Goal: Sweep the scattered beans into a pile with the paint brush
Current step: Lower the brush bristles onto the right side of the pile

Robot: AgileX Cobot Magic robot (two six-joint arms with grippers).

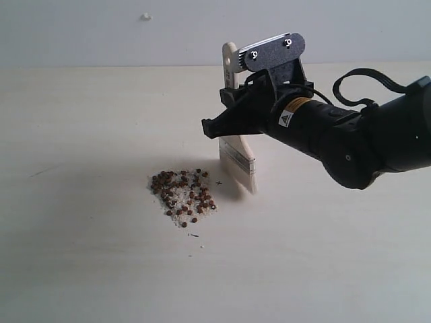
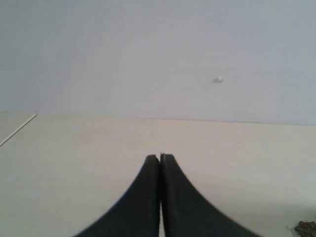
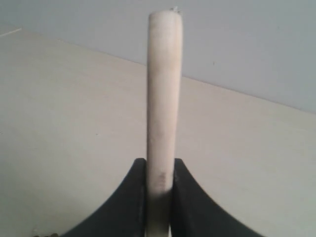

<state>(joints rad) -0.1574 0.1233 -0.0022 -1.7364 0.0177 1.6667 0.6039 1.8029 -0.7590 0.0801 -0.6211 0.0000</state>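
Right claw [image 3: 159,168] is clamping the brush [image 1: 237,160] handle, bristles standing just beside the bean pile [image 1: 182,195] on the table [image 1: 81,256]. Left claw [image 2: 160,159] is sitting clenched, empty. Risk: a hard stroke flinging the heap apart, or the handle twisting in the grip.

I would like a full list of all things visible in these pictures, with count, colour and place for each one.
beans: dozens, dark reddish-brown, heaped together on the table, near the brush bristles but apart from them
white grains: many, white, mixed among the beans
paint brush: one, pale handle, silver band, white bristles, upright with bristles down at the table
table: one, pale wood, under everything
wall: one, pale grey, behind the table
bump: one, white, on the wall
right arm: one, black, enters from the right of the exterior view
right gripper: one, black, shut on the paint brush handle
left gripper: one, black, shut and empty, over bare table
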